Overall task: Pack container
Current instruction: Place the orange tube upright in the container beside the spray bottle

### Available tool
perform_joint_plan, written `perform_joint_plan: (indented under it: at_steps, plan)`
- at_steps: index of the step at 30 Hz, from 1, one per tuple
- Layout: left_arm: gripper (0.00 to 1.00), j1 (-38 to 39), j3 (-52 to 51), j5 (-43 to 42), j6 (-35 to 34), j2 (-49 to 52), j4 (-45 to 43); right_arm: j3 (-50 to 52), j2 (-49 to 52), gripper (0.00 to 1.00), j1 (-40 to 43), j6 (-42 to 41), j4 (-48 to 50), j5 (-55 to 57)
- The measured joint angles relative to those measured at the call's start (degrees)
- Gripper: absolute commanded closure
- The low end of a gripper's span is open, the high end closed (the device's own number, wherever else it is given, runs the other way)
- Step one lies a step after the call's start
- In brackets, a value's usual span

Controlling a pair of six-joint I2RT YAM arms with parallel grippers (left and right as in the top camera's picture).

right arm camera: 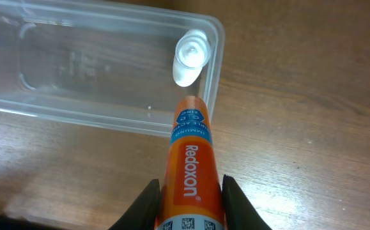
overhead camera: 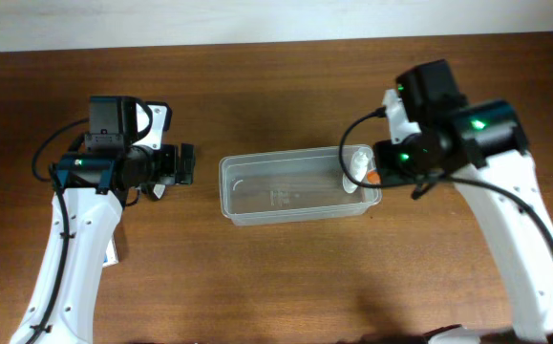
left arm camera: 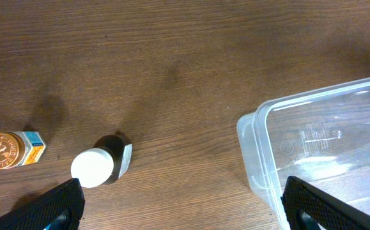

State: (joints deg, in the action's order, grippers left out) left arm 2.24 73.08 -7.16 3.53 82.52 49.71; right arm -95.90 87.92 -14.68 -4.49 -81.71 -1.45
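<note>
The clear plastic container [overhead camera: 286, 196] lies in the middle of the table. A white bottle [overhead camera: 356, 168] lies inside it at its right end, also seen in the right wrist view [right arm camera: 188, 57]. My right gripper [overhead camera: 379, 174] is shut on an orange Redoxon tube [right arm camera: 191, 160], held over the container's right rim [right arm camera: 215, 76] with its tip pointing at the white bottle. My left gripper [left arm camera: 181, 214] is open and empty, just left of the container [left arm camera: 255, 160]; in the overhead view it sits at the container's left end [overhead camera: 184, 164].
In the left wrist view a dark bottle with a white cap [left arm camera: 101, 166] and a small gold-lidded jar with a blue and orange label [left arm camera: 9, 151] lie on the brown wooden table, left of the container.
</note>
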Motion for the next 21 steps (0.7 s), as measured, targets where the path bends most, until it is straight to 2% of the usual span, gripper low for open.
perform_joint_plan:
  at_steps: [11,21]
  plan:
    - [0.01,0.0,0.0,0.0,0.0,0.0,0.4,0.0,12.5,0.79,-0.2,0.0,1.2,0.0]
    - [0.01,0.0,0.0,0.0,0.0,0.0,0.4,5.4,17.6,0.78,-0.2,0.0,10.1,0.0]
